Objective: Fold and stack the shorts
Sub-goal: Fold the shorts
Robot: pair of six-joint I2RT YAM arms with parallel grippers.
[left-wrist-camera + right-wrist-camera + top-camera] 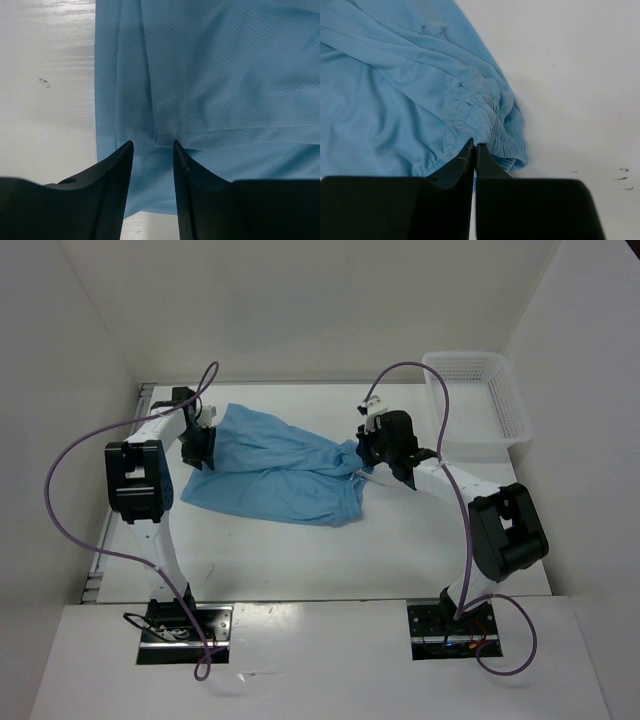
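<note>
Shorts (275, 470) of soft light blue cloth lie on the white table (300, 560), off to the left of the white plastic mesh basket (513, 400) and a little nearer to the arms' bases than the basket is. They look loose and wrinkled, with no neat fold that I can see, so I think the folding has only just begun. The black right gripper (378, 455), on the side of the shorts close to the basket, has its two fingers pressed together on the bunched stretchy waistband (480, 115). The black left gripper (200, 445), at the edge of the shorts far from the basket, has its fingers apart just over the cloth and grips nothing. No pile of folded shorts shows anywhere. Folding and stacking are both left to do.
</note>
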